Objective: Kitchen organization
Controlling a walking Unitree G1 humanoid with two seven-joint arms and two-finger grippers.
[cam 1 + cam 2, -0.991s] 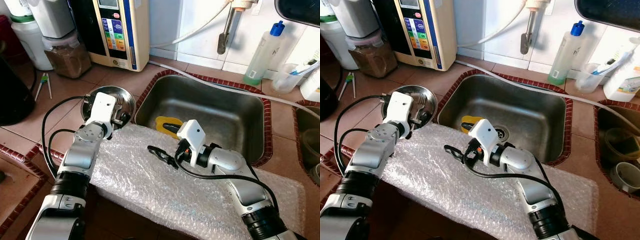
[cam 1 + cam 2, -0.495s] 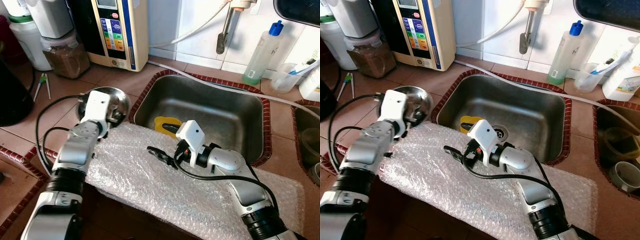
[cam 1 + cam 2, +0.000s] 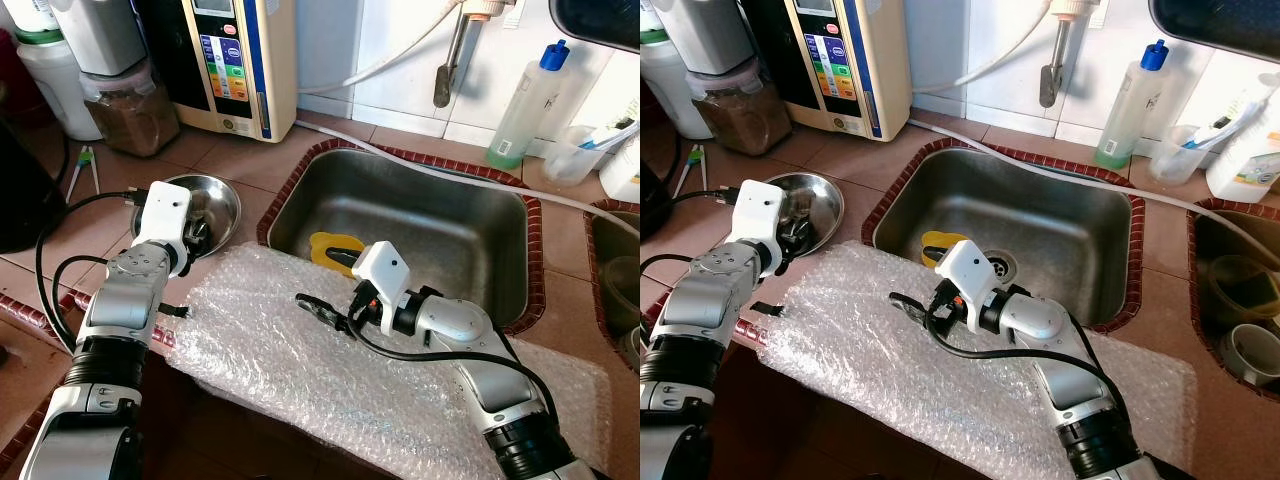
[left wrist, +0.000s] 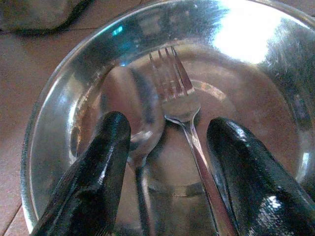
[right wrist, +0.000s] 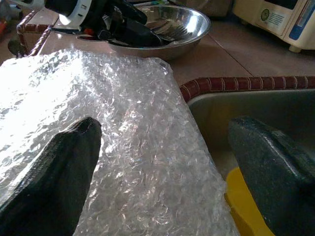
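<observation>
Left wrist view looks straight down into a steel bowl (image 4: 64,108) holding a fork (image 4: 179,105) and a spoon (image 4: 135,115) side by side; the left gripper (image 4: 167,162) hovers inside the rim with its fingers (image 4: 93,177) spread wide, the fork's handle running between them, nothing grasped. From the head cameras the bowl (image 3: 222,200) sits on the tiled counter (image 3: 250,160) just left of the sink (image 3: 480,240), touching the corner of a sheet of bubble wrap (image 3: 300,370). The right gripper (image 3: 322,312) rests over the wrap near the sink's front edge, fingers (image 5: 59,172) also wide apart and empty. A yellow item (image 3: 325,247) lies in the sink
</observation>
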